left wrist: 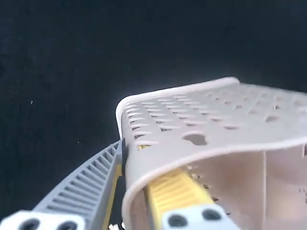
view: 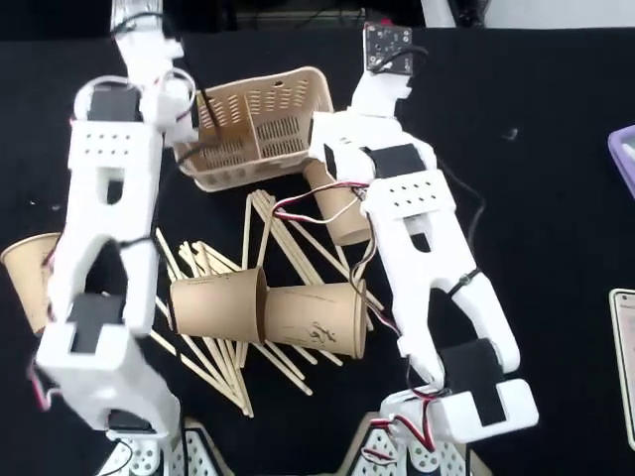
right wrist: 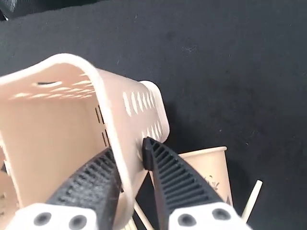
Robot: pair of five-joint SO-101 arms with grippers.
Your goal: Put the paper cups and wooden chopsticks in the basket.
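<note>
With left end effector (left wrist: pixel 132 154) and right end effector (right wrist: pixel 128 148) each clamped on an end wall of the basket (view: pixel 288 119), I find cups (view: pixel 213 305) and chopsticks (view: pixel 226 369) lying beside it, towards the arm bases.

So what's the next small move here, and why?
Probably the right gripper keeps hold of the basket and helps the left one shift it a little. The left gripper clamps the other wall, and the chopsticks and cups lie outside.

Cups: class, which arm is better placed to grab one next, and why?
Right, probably. The right tool and left tool each clamp a basket wall, but a cup lies just beside the right one; none lies as close to the left.
</note>
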